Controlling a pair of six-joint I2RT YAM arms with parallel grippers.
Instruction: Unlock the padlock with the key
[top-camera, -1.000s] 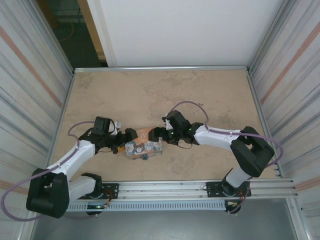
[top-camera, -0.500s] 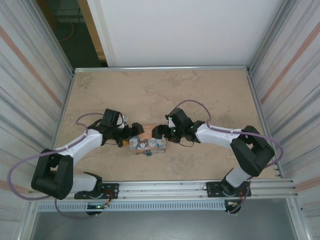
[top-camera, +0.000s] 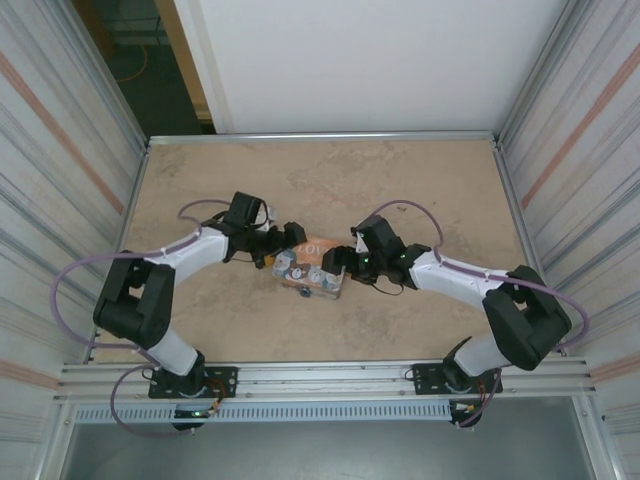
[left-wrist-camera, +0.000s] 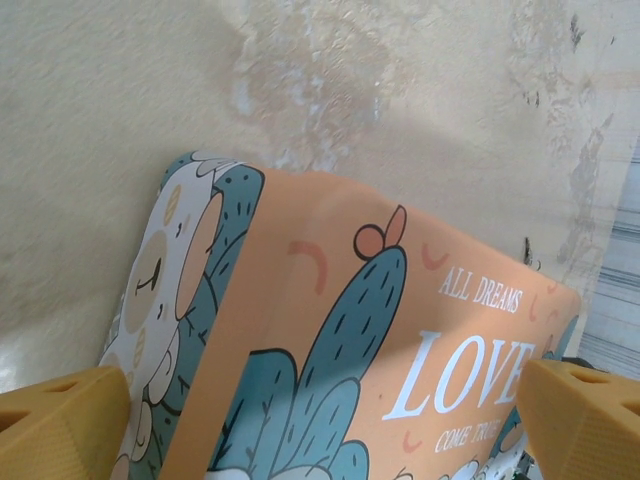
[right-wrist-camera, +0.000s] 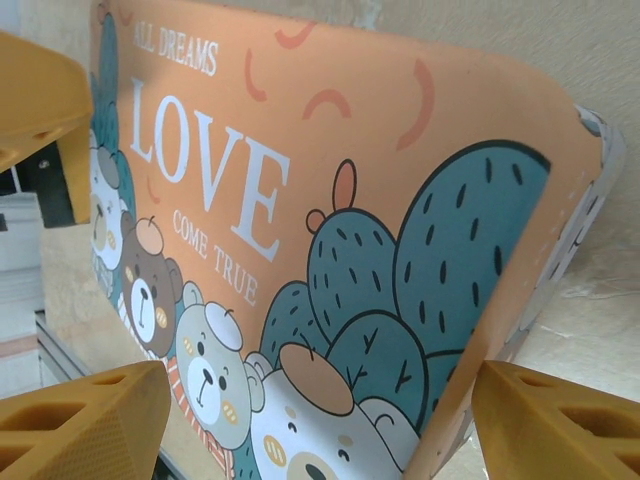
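You had both arms reaching in toward the middle of the table (top-camera: 420, 190), where the orange "LOVE" box (top-camera: 312, 268) sat at a slant between them. Your left end effector (top-camera: 290, 240) met the box's left end and your right end effector (top-camera: 343, 268) its right end.

In the left wrist view, the two yellow fingers (left-wrist-camera: 60, 420) were spread as wide as they go. The box's orange face, with its cactus and the words "ALL DREAMS", spanned the whole gap between them. I couldn't tell whether either pad actually touched the box.

In the right wrist view, the fingers (right-wrist-camera: 80, 420) also stood well apart, one at each lower corner, with the bear-and-cactus end of the box between them. I couldn't tell whether they were pressing on the box or just straddling it. Another yellow fingertip (right-wrist-camera: 35, 95) showed at the box's far end.

The padlock (top-camera: 303, 292) appeared from above only as a tiny dark speck right at the box's near edge, roughly midway between your two end effectors. Neither of them was on it. It was too small to tell how the shackle stood or whether it was touching the box.
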